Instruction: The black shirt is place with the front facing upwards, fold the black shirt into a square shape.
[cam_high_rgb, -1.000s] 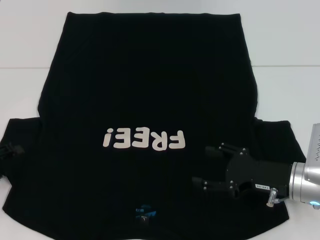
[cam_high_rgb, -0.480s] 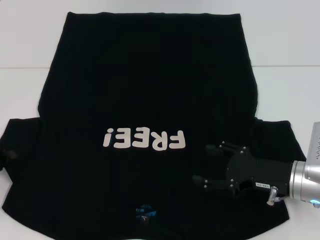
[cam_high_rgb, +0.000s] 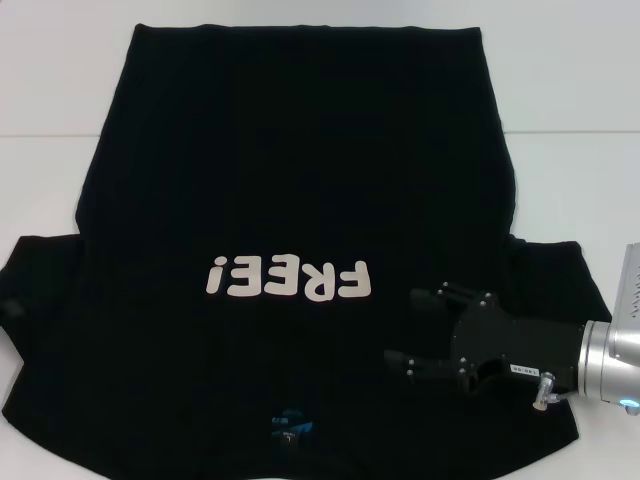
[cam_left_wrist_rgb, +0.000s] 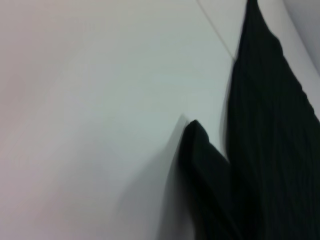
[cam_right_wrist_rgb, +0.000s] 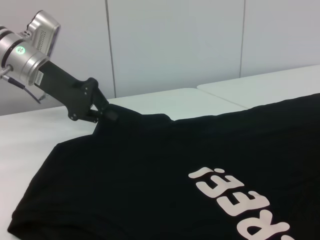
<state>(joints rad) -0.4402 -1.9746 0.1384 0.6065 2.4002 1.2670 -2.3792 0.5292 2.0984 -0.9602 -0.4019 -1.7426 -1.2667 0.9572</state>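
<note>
A black shirt (cam_high_rgb: 300, 200) lies spread flat and front up on a white desk (cam_high_rgb: 580, 90), collar and small blue neck label (cam_high_rgb: 292, 424) nearest the robot, hem at the far edge. Pale "FREE!" lettering (cam_high_rgb: 290, 279) crosses the chest and reads upside down from the head view.

Closest to the robot, on its right, the right gripper (cam_high_rgb: 410, 329) reaches in from the side over the shirt's right shoulder area, just beside the lettering. Its two black fingers (cam_high_rgb: 445, 297) are spread apart with only shirt fabric showing between them; they hold nothing. Whether the fingertips touch the cloth cannot be told.

At the opposite sleeve, the right wrist view shows the left gripper (cam_right_wrist_rgb: 107, 113) at the sleeve's outer edge, where shirt meets desk. Its fingers are at the hem of the sleeve (cam_right_wrist_rgb: 125, 114), closing on it. The left wrist view shows a raised fold of black fabric (cam_left_wrist_rgb: 200, 150) standing up from the desk beside the main body of the shirt.

Farther off, the shirt's body narrows slightly toward the hem, lying smooth across a seam between two desk panels.
</note>
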